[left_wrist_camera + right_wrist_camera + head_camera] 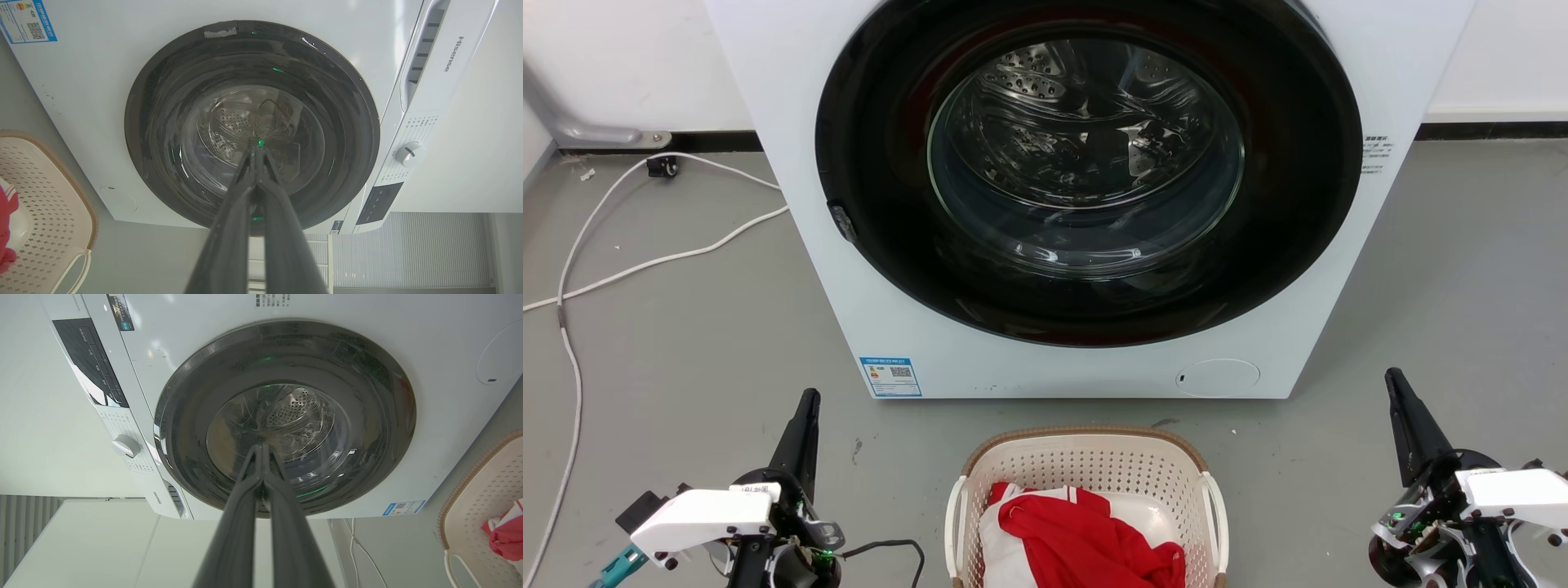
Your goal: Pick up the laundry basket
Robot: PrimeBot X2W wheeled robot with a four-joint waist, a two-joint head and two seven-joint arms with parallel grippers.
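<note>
The cream laundry basket (1086, 465) with a brown rim and white loop handles stands on the floor at the bottom centre of the head view, in front of the washer. Red and white clothes (1086, 539) lie in it. Its edge also appears in the left wrist view (45, 196) and in the right wrist view (482, 498). My left gripper (809, 400) is left of the basket, fingers together, holding nothing. My right gripper (1395, 380) is right of it, also shut and empty. Both point up toward the washer and stand apart from the basket.
A white front-loading washer (849, 286) with a closed dark round door (1086, 171) stands just behind the basket. A white cable (572, 269) runs over the grey floor at the left. Bare floor lies on both sides of the basket.
</note>
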